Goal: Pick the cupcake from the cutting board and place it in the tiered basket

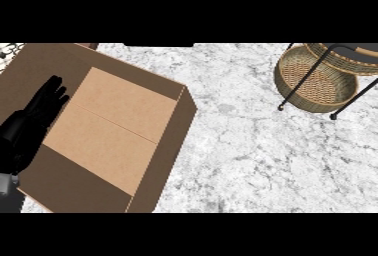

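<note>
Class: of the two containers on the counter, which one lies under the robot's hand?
The cardboard box, open and brown, at left: the left hand rests over it. The wicker tiered basket stands apart, top right.

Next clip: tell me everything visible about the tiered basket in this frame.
The tiered basket sits at the upper right of the marbled counter, cut off by the view's top and right edges. It looks like woven tan wicker bowls in a thin black metal frame whose legs stand on the counter. The lower bowl, round and deep, shows an open weave inside with nothing in it; part of an upper tier overlaps it. Nothing else touches it.
</note>
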Tool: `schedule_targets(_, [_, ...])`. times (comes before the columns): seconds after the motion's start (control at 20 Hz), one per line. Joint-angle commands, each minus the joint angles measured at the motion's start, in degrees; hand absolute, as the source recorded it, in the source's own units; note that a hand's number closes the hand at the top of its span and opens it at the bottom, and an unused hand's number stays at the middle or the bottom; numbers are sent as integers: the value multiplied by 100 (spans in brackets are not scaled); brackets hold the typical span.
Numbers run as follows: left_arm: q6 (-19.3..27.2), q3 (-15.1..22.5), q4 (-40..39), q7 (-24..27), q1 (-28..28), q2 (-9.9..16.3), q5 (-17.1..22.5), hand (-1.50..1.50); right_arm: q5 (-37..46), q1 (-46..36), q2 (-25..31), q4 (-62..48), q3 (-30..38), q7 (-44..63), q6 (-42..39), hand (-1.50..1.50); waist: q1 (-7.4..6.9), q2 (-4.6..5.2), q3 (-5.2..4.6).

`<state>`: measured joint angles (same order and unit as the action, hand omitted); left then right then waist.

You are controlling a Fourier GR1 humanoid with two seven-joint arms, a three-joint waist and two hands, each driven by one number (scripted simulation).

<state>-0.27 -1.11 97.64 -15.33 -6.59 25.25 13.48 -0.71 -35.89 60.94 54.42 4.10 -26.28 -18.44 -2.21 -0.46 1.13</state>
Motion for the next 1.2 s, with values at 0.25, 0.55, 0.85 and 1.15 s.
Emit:
schedule_targets(0.25, [80,361,-352,285,543,-606,-167,0,410,-944,-756,133,-613,1316,115,150,1,87,-130])
schedule_targets(0.55, [34,221,-360,112,370,-613,-47,0,737,-1024,-1011,-218,-755,1266,206,150,89,92,-118])
schedule_targets(0.85, [-33,38,-522,44,155,-532,-13,0,1205,-1129,-1517,-317,-953,1200,789,150,88,112,-117])
schedule_targets(1.15, [120,385,-336,315,665,-916,-343,0,1357,-1199,-1529,-599,-774,1017,1043,150,36,105,-116])
